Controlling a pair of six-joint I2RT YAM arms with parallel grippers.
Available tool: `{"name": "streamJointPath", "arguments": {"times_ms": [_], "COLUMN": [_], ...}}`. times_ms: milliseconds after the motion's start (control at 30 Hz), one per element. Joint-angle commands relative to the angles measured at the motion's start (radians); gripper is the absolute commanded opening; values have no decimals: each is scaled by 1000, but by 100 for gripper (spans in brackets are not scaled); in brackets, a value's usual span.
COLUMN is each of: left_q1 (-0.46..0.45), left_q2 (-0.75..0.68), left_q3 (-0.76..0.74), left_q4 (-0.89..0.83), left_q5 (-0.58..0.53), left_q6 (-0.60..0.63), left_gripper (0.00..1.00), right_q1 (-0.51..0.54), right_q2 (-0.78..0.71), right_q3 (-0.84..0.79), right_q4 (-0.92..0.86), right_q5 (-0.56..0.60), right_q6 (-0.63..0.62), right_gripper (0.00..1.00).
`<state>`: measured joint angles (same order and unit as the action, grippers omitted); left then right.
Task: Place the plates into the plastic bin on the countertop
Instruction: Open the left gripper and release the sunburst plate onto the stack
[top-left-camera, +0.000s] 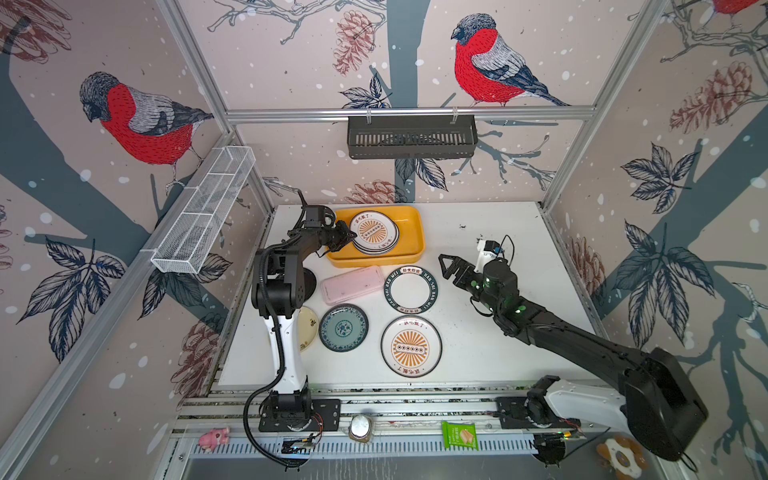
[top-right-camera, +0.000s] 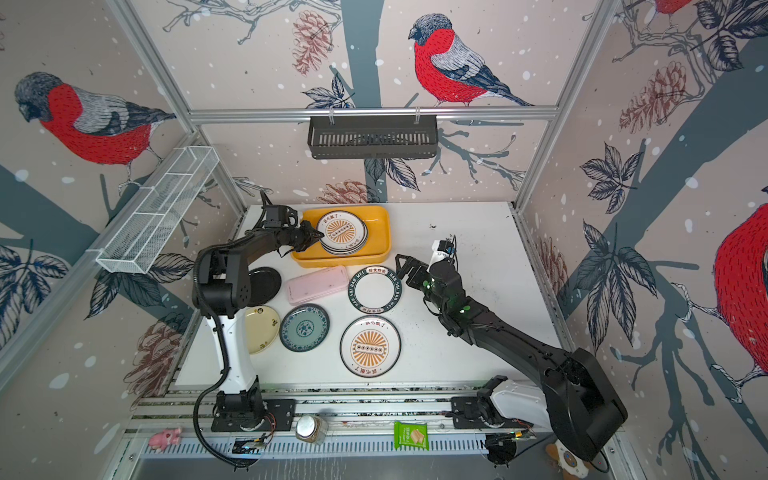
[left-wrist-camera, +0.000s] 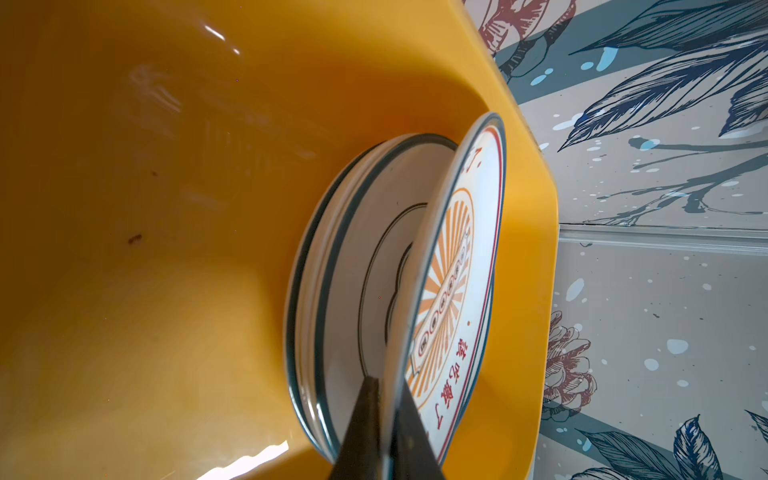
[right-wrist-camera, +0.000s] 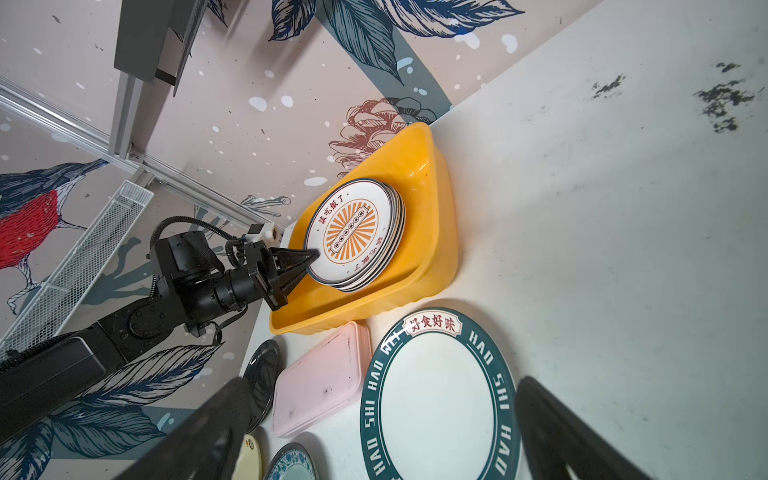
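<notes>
Over the bin (top-left-camera: 411, 220), left gripper (top-left-camera: 351, 237) pinches a tilted plate (top-left-camera: 372, 230) atop the stack (top-left-camera: 380, 250); right gripper (top-left-camera: 444, 267), wide, hangs beside the lettered plate (top-left-camera: 410, 289).

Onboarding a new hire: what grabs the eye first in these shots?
The huge red wallpaper bullfinches behind everything. Then the yellow bin at the table's back left, where the left claw pinches the rim of a tilted sunburst plate atop a stack. The right claw hangs open beside the green-rimmed plate mid-table.
</notes>
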<state>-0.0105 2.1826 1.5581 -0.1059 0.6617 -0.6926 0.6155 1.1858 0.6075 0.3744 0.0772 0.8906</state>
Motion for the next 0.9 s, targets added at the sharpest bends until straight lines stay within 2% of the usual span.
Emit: {"name": "streamJointPath", "arguments": {"times_ms": [0,67,333,400,500,633,867], "left_q1": [-2,-4,-11,-11,-12,-13,-13], "left_q2": [18,25,17,10,-4,-35,-109], "left_q3": [8,16,44,44,45,43,2], "left_q4": [53,48,-15,-26,-42,-77,-162], "left_q5": [41,30,-9,-10,-10,-49,-73], "left_q6": [-47,-51,-9,2,22,62,166], "left_gripper": [10,11,30,39,59,74,80], "right_q1": [2,3,1,1,1,1,1], "right_q2": [-11,-14,10,18,29,35,59], "right_q3": [-3,-8,-14,-12,-8,-6,1], "right_q4": [29,31,31,36,38,40,43], "right_q5": [22,30,46,40,33,30,25], "right_q6": [4,4,16,15,13,12,12], "right_gripper": [100,100,100,100,100,100,100]}}
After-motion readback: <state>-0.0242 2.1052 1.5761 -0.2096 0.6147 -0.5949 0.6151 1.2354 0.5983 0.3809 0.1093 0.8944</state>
